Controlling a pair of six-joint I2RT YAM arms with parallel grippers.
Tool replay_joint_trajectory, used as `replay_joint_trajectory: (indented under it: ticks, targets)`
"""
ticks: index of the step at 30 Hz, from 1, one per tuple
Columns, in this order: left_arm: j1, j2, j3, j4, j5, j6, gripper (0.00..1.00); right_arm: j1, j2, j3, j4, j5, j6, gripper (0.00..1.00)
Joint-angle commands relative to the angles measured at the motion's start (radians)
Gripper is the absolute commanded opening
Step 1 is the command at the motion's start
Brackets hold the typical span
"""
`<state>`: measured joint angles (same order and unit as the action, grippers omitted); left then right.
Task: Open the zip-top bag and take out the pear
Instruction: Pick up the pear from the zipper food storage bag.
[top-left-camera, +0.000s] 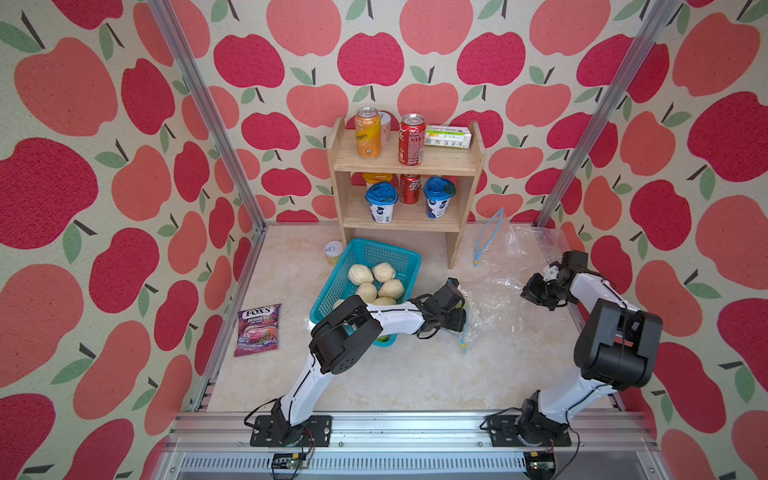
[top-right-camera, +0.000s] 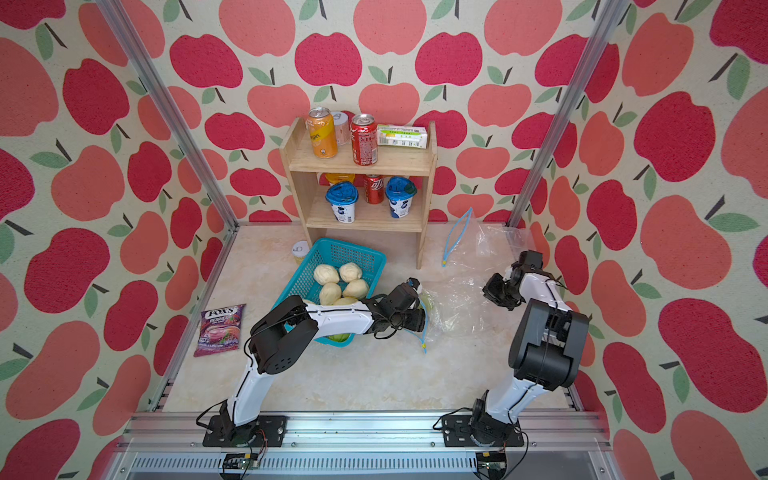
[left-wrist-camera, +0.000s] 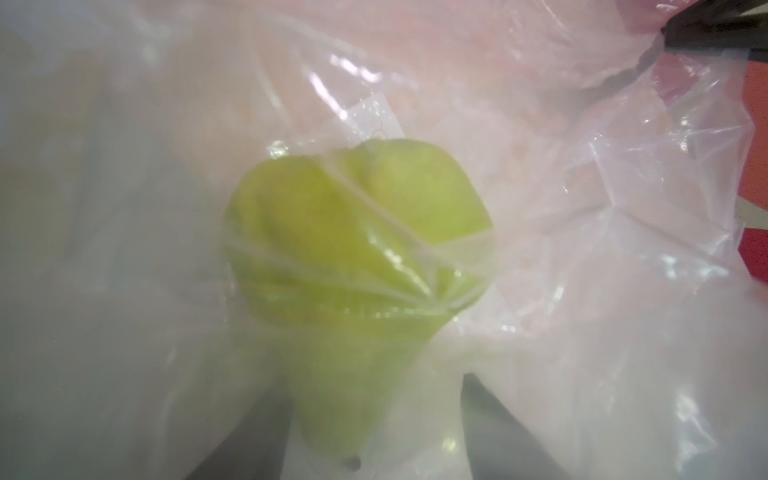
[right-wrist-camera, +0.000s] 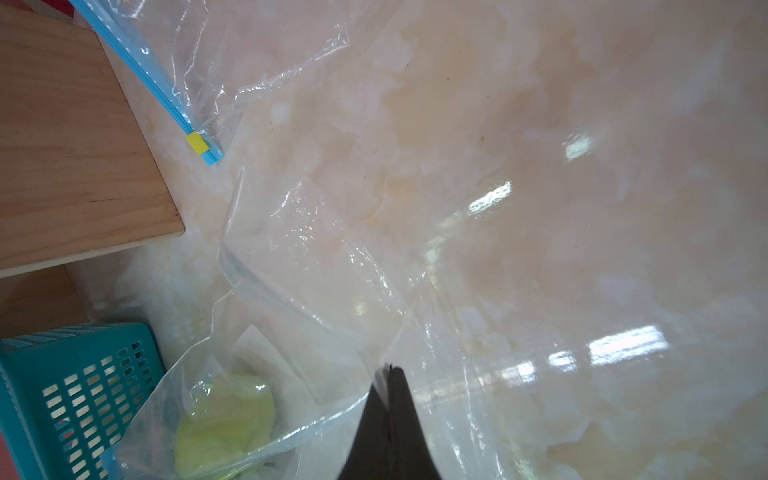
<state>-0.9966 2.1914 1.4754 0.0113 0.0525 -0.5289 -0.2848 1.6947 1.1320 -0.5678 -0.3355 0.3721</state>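
The pale marbled surface (top-left-camera: 374, 374) carries everything. At its back stands a wooden shelf (top-left-camera: 451, 161) with drink cans and a carton on top and two blue-lidded cups (top-left-camera: 381, 203) below.

In front of the shelf a teal basket (top-left-camera: 374, 253) sits tilted, with pale rounded lumps (top-left-camera: 376, 282) inside. The left arm reaches across the basket's near corner.

The clear zip-top bag (top-left-camera: 494, 299) lies crumpled on the surface just to the right of the basket, stretched between the two arms. Its blue zip strip hangs at the end by the left arm. A second clear bag (top-left-camera: 511, 245) lies flat farther back, beside the shelf's right leg. A purple candy packet (top-left-camera: 257, 330) lies well apart near the left wall.

The left tool (top-left-camera: 461, 311) is pushed in at the bag's zip end. In the left wrist view its dark fingers (left-wrist-camera: 262, 440) stand spread, one on each side of the fruit's narrow end, blurred by film.

The right tool (top-left-camera: 534, 291) is pressed together, pinching the bag's film at the far end.

The green pear (left-wrist-camera: 353, 257) is inside the zip-top bag, close to the zip end, wrapped in wrinkled plastic.
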Motion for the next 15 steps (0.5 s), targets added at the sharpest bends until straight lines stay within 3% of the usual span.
replay_joint_trajectory:
  ticks: [1,4,10,15]
  targets:
    - [0.001,0.044,0.022,-0.001,-0.057,0.033,0.67,-0.007,-0.010,0.024,-0.013,-0.022,0.006,0.00]
    - [0.001,0.052,0.017,0.028,-0.068,0.037,0.63,-0.007,-0.009,0.019,-0.009,-0.023,0.007,0.00]
    - [0.002,0.031,-0.015,0.071,-0.075,0.056,0.42,-0.007,-0.004,0.012,-0.006,-0.021,0.008,0.00]
    - [-0.005,-0.022,-0.033,0.053,-0.093,0.070,0.33,-0.007,0.005,0.016,0.008,-0.017,0.021,0.00]
